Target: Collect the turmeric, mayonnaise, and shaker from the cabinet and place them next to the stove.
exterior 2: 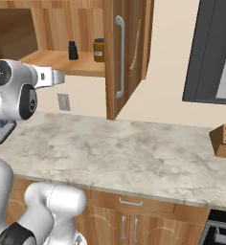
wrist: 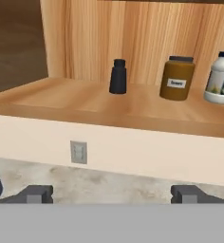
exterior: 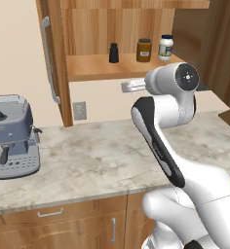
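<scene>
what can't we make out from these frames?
- Stove: outside all three framings, so the drop spot can't be judged.
- Mayonnaise: cut by the hand view's right edge; hidden behind the cabinet door in the right base view.
- Turmeric label: too small to read.
- Gripper: only the tips show, spread wide, nothing between them.

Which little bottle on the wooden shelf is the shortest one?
The small all-black shaker, standing at the left end of the row. The amber-brown turmeric jar and the white mayonnaise jar are both taller and wider.
</scene>
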You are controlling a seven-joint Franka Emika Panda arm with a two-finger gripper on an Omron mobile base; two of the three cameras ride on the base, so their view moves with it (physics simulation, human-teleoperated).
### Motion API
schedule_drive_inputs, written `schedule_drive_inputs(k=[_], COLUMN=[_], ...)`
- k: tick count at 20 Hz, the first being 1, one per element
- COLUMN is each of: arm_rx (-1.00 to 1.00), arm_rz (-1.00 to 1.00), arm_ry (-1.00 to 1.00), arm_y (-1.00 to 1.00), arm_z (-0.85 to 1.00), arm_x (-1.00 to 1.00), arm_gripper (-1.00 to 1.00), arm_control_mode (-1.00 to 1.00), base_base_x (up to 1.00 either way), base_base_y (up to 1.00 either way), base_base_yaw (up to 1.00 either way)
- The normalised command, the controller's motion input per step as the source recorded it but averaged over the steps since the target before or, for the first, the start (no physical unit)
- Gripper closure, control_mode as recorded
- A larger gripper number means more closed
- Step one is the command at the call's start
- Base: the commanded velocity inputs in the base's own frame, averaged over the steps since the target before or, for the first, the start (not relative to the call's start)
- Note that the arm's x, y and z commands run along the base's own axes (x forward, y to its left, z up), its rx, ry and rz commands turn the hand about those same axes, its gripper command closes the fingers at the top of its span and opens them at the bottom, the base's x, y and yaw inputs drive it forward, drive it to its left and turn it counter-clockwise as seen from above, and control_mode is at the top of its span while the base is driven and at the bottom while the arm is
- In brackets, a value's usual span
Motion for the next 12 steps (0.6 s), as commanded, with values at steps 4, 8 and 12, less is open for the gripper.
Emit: schedule_drive_inputs(k=[4, 8, 12], arm_rx=[0.05, 0.00, 0.00], arm_rz=[0.02, 0.00, 0.00], arm_ry=[-0.13, -0.02, 0.00], arm_y=[0.30, 0.00, 0.03], arm_z=[0.56, 0.03, 0.00], arm_x=[0.26, 0.01, 0.11], arm_gripper=[-1.00, -1.00, -1.00], arm_control_mode=[-1.00, -1.00, -1.00], base_base_x=[0.00, 0.00, 0.00], base_base_y=[0.00, 0.00, 0.00], base_base_yaw=[0.00, 0.00, 0.00])
